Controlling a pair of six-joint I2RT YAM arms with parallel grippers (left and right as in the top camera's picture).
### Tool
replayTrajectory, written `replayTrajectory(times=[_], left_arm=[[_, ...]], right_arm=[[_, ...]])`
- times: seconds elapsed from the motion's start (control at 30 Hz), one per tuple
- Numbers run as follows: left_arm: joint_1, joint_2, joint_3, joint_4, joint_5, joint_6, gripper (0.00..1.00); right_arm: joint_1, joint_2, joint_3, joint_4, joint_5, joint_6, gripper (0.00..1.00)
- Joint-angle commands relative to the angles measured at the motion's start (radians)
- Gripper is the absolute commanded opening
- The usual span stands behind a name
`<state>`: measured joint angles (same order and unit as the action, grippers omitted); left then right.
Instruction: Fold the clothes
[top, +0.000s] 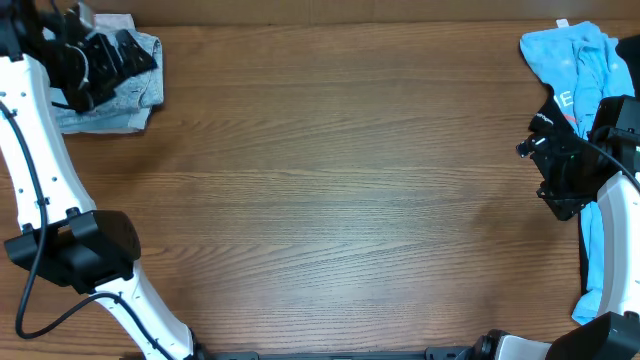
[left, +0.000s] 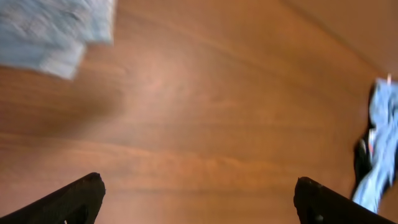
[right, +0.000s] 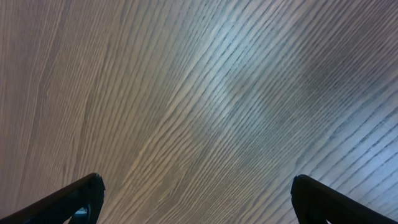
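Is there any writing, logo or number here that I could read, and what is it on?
Sky-blue printed T-shirt: a pale, letter-like print near the fold, too small and crumpled to read.
Pale-blue denim shorts: no readable label.
Brown wooden table: no text.

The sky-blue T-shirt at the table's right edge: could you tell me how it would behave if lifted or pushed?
The sky-blue T-shirt lies crumpled in soft folds, so it would probably hang limp from any pinch. It looks thin, so likely light. Pushed across the wooden table, it would likely bunch rather than slide.
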<state>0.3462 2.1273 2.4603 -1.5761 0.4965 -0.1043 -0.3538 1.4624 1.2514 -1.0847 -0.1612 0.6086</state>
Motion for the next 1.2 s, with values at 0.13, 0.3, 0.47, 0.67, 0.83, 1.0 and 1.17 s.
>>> replayTrajectory(times=[0.13,0.3,0.47,0.67,0.83,1.0,1.17], left_arm=[[-0.018,-0.183,0.005,-0.082,0.025,0.113,1.00],[-0.038,-0.312,-0.020,-0.113,0.015,0.153,1.00],[-0.144,-0.413,-0.115,-0.113,0.034,0.153,1.00],[-0.337,-0.491,-0.356,-0.114,-0.037,0.124,1.00],[-0.459,-0.480,-0.519,-0.113,-0.054,0.066,1.00],[-0.484,-0.459,-0.537,-0.113,-0.051,0.063,1.00],[-0.484,-0.459,-0.537,-0.114,-0.051,0.074,1.00]], right_arm=[[-0.003,-0.007,0.024,0.006,-0.005,-0.003,1.00],[-0.003,-0.007,0.024,0.006,-0.005,-0.003,1.00],[-0.003,-0.007,0.024,0.006,-0.005,-0.003,1.00],[-0.003,-0.007,0.024,0.006,-0.005,-0.003,1.00],[-0.003,-0.007,0.024,0.006,-0.005,-0.003,1.00],[-0.003,-0.007,0.024,0.006,-0.005,-0.003,1.00],[-0.003,-0.007,0.024,0.006,-0.005,-0.003,1.00]])
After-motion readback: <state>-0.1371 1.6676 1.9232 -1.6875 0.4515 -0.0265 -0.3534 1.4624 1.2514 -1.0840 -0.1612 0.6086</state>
